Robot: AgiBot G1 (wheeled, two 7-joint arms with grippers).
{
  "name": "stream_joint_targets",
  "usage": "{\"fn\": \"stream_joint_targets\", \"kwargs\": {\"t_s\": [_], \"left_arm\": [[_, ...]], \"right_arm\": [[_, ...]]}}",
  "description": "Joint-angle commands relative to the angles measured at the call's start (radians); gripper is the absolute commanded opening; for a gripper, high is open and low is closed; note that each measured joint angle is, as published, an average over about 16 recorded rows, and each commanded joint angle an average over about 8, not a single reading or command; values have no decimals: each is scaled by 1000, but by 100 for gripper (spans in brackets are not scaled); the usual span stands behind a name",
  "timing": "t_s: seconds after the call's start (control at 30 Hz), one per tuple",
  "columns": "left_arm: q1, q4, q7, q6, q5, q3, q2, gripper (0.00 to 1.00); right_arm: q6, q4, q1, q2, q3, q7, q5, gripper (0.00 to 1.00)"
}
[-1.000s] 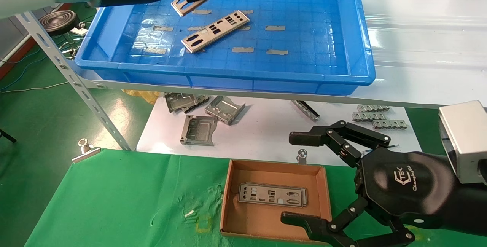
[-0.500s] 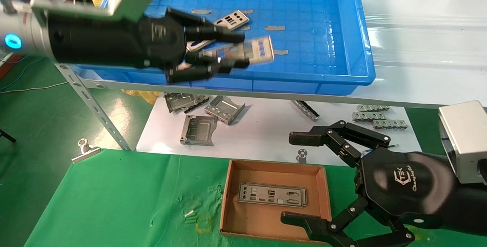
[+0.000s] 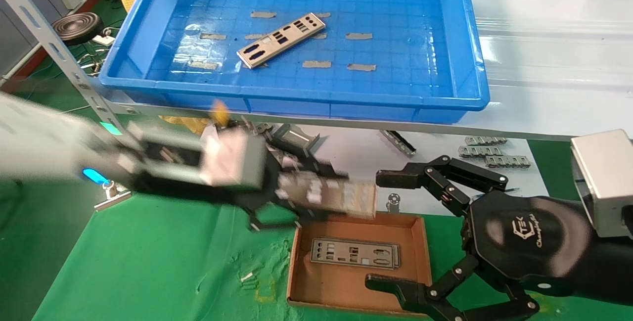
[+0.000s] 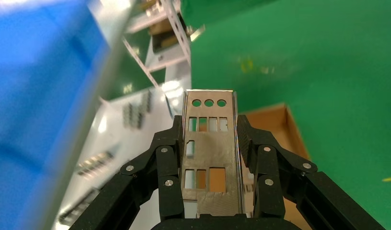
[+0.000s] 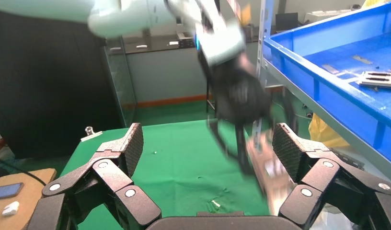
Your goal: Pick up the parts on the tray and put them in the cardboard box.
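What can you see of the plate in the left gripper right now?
The plate is a thin, flat, silver-grey metal strip punched with three round holes at its free end and rows of rectangular cutouts below. The left gripper is shut on its long edges, a black finger on each side. It hangs in the air over the far rim of the cardboard box, touching nothing else.
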Motion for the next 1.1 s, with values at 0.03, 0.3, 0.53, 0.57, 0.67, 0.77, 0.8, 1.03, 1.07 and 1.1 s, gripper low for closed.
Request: {"fn": "stream_joint_targets", "kwargs": {"t_s": [0.03, 0.3, 0.53, 0.57, 0.67, 0.77, 0.8, 1.03, 1.07, 1.1], "left_arm": [[57, -11, 55, -67, 17, 7, 21, 0], [167, 30, 89, -211, 69, 46, 150, 0], [181, 112, 156, -254, 97, 61, 220, 0], [181, 125, 166, -258, 97, 61, 226, 0], [181, 162, 193, -266, 97, 60, 241, 0], [177, 197, 202, -267, 92, 62, 253, 15], [175, 206, 205, -268, 92, 64, 256, 25], [171, 245, 225, -274, 80, 80, 265, 97], [171, 248, 230, -275, 78, 82, 265, 100], [171, 250, 234, -276, 76, 84, 265, 100]], "right_arm": [[0, 0, 0, 0, 0, 0, 0, 100], [0, 0, 0, 0, 0, 0, 0, 100], [0, 0, 0, 0, 0, 0, 0, 100], [0, 0, 0, 0, 0, 0, 0, 100], [0, 0, 0, 0, 0, 0, 0, 100], [0, 0, 0, 0, 0, 0, 0, 100], [0, 0, 0, 0, 0, 0, 0, 100], [0, 0, 0, 0, 0, 0, 0, 100], [0, 0, 0, 0, 0, 0, 0, 100], [0, 0, 0, 0, 0, 0, 0, 100]]}}
